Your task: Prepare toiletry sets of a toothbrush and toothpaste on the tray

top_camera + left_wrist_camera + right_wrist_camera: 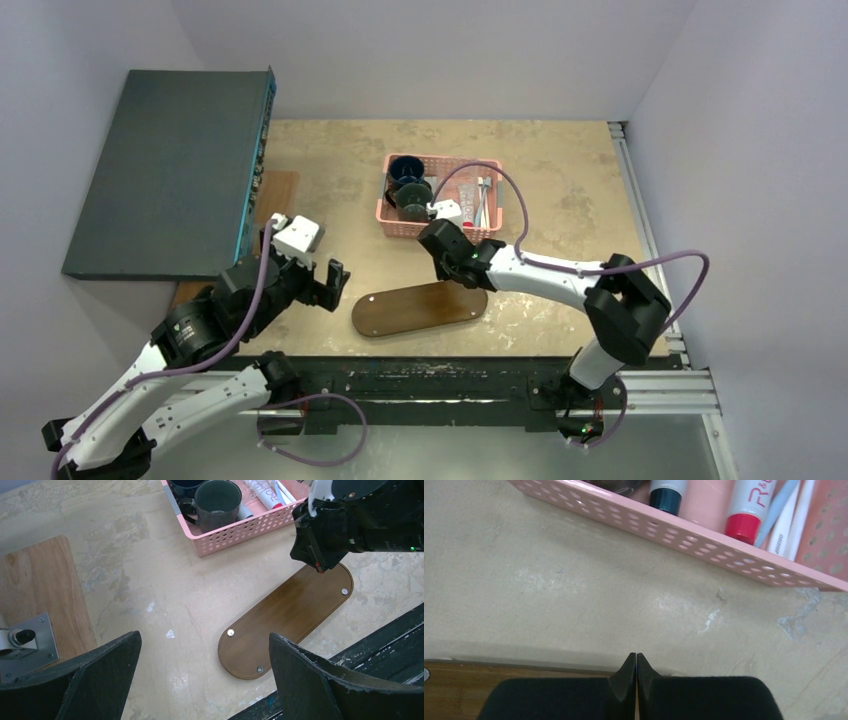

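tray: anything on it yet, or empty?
Empty. Top and left wrist views show the tray bare; the toothpaste tubes and toothbrushes lie in the basket.

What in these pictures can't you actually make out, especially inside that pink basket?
- Number of toothbrushes and toothpaste tubes: cut by the top edge in the right wrist view, too small in the top view, partly behind the right arm in the left wrist view.
- Tube lettering: cut by the same edge.
- Inside the mugs: too dark, left wrist view.
- The tray: mostly behind the shut right gripper, right wrist view.
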Available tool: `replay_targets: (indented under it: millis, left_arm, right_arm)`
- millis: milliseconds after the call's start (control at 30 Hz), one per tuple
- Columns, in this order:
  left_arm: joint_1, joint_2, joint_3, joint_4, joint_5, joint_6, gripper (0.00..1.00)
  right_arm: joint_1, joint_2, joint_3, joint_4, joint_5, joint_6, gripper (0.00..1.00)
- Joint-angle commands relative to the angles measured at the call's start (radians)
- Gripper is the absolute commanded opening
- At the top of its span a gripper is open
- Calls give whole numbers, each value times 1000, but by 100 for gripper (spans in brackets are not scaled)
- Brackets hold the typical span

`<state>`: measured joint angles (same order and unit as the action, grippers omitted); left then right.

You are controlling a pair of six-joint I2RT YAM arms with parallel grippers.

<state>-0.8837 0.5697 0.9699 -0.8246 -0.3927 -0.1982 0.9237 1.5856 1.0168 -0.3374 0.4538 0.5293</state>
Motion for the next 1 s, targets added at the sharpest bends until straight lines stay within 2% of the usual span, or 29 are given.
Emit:
replay_targets:
  millis: [0,433,967]
  left_arm:
    - [6,14,-3,30,-12,13,99]
    - [6,21,-3,32,-3,13,99]
    - [6,24,-3,30,-2,16,99]
  right_arm:
    - [-12,58,81,63,-43,-60,0]
    - [-37,163,81,71,-125,-95,0]
    - [-37,110,-27,50,-142,-93,0]
